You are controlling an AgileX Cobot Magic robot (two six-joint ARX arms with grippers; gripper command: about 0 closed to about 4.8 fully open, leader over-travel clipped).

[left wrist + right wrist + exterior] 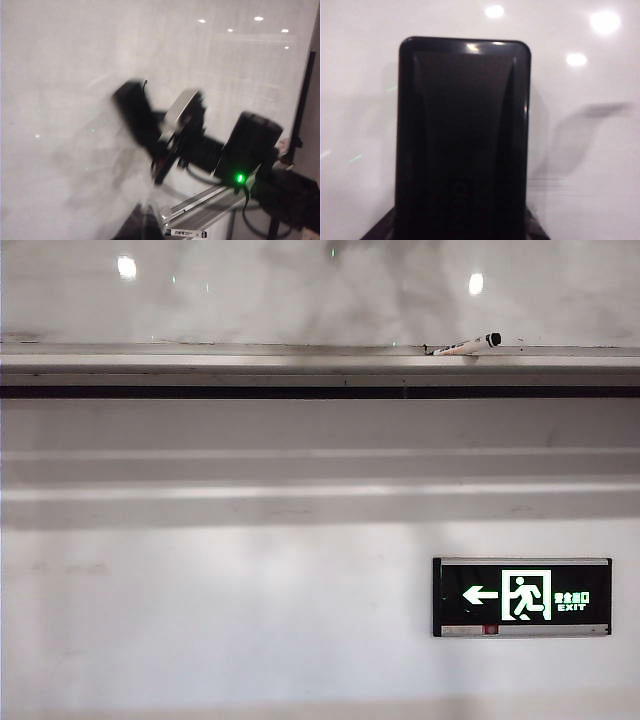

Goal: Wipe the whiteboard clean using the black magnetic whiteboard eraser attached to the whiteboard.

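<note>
From the exterior view you see only the lower whiteboard (300, 290), its ledge (300, 362) with a marker (468, 345), and an exit sign (521, 597) on the wall below; neither arm shows.

The left wrist view gives you the right gripper (142, 117) blurred, pressing the eraser (134, 112) to the smudged board. The left gripper itself shows at the bottom edge.

In the right wrist view the eraser (462, 135) fills the frame, pinched at its base. You appear mid-wipe; next, keep it flat and sweep the remaining grey haze.
</note>
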